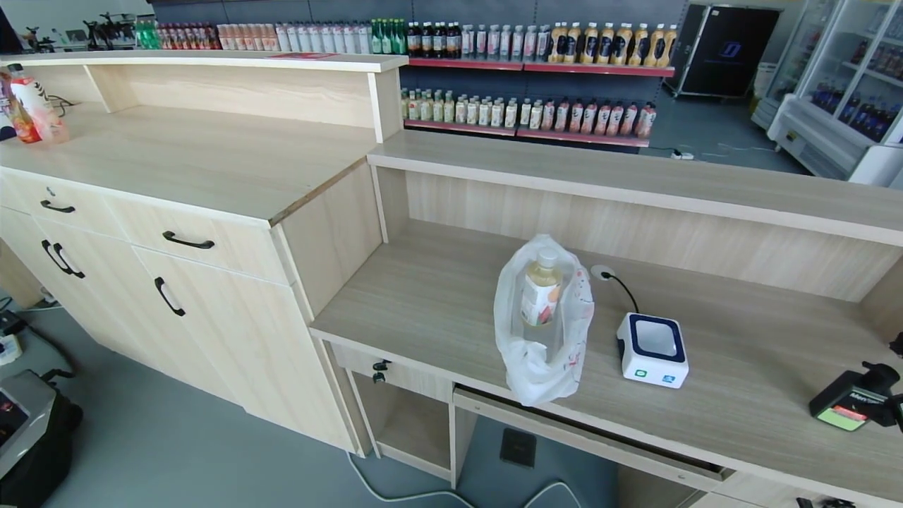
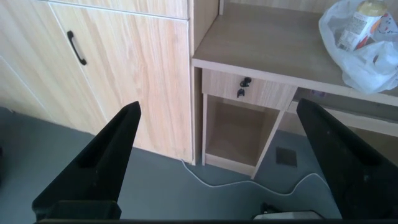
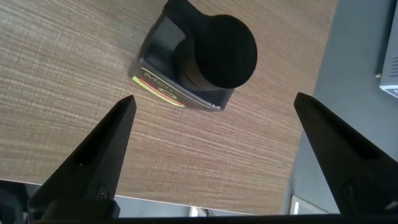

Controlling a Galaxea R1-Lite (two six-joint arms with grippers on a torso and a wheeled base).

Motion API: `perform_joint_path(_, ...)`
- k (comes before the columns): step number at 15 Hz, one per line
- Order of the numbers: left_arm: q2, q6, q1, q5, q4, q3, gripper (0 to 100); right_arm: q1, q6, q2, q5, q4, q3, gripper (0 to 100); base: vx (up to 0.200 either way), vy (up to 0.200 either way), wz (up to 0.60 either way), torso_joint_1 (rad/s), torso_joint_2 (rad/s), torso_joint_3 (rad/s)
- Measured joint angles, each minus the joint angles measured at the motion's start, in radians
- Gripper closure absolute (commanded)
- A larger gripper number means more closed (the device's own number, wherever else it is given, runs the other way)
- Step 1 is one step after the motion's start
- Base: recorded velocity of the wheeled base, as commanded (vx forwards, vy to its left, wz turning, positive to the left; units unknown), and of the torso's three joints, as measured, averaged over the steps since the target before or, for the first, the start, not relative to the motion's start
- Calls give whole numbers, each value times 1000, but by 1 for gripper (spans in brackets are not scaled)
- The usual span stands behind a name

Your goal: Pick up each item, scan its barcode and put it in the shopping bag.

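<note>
While the pale wood checkout counter runs past the right edge of the head view, the taller cabinet beside it on the left is cut off at the left edge. Shop shelves behind carry rows of drink bottles whose labels are too small to read. The translucent white shopping bag stands near the counter's front edge with its mouth open. In the left wrist view it is cropped at the corner. A bottle with a pale cap stands upright inside the bag. Its lower half is blurred by the plastic, and its label shows red and green patches with no legible print. Just beside the bag on the right sits the white barcode scanner, dark window up, with its black cable running to the back wall. Well apart, near the right edge, lies a black handheld device with a red-and-green sticker, the writing unclear. The right gripper hangs above that device, fingers spread wide. The left gripper hangs over the grey floor before the cabinet doors, fingers likewise wide apart. Two bottles stand on the cabinet top, partly cropped.
</note>
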State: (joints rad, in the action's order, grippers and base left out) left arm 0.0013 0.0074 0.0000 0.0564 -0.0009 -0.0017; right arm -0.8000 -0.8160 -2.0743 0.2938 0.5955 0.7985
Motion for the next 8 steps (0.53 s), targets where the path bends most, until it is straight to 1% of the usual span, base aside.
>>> perform_joint_path(4, 0, 0, 0, 0, 0, 0, 0, 30, -10, -49, 27, 0, 54, 0, 0, 0, 0, 0, 0, 0)
perform_joint_path(8, 0, 0, 0, 0, 0, 0, 0, 61, -45, -100, 80, -2, 104, 0, 0, 0, 0, 0, 0, 0)
